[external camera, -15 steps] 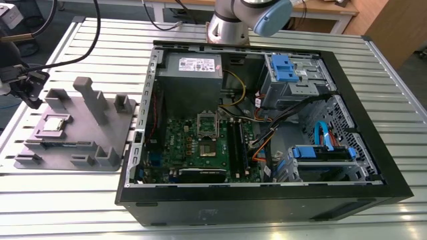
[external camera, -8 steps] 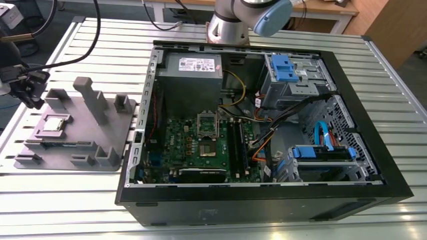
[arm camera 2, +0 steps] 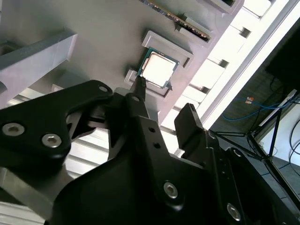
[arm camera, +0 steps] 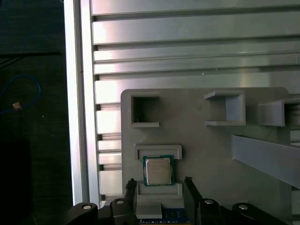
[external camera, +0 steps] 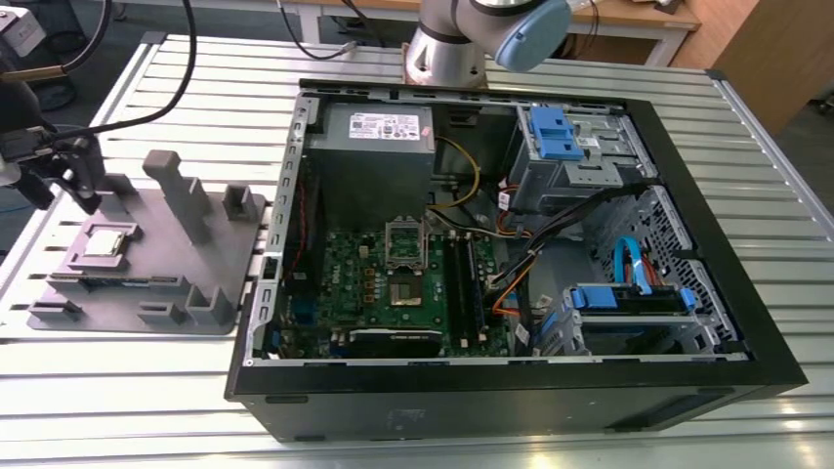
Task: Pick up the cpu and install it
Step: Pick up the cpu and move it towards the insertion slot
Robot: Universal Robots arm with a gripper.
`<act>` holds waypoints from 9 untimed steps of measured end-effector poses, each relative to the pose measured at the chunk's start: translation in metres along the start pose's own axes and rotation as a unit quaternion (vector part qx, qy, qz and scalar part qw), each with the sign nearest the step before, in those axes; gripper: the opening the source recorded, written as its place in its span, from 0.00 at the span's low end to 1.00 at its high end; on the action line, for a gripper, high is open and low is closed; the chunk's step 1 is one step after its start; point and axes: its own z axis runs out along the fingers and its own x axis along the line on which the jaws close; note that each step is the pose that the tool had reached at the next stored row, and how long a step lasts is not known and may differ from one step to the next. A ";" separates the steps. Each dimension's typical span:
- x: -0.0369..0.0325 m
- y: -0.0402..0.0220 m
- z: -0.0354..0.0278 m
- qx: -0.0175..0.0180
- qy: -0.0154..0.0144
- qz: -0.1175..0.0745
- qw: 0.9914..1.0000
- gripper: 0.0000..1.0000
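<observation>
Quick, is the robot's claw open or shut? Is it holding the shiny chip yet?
Gripper: open, holding nothing. It hovers by the cpu, which lies in its grey holder.

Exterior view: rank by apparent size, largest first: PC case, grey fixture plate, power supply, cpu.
1. PC case
2. grey fixture plate
3. power supply
4. cpu
The gaps are wide, so nearness to the camera does not change the order.
</observation>
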 end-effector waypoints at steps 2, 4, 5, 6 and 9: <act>0.0000 0.0000 0.0000 0.000 0.000 0.000 1.000 0.58; 0.0000 0.0000 0.0000 0.000 0.000 0.000 1.000 0.65; 0.0000 0.0000 0.0000 0.000 0.000 0.000 1.000 0.65; 0.0000 0.0000 0.0000 0.000 0.000 0.000 1.000 0.65; 0.0000 0.0000 0.0002 0.000 0.000 0.000 1.000 0.65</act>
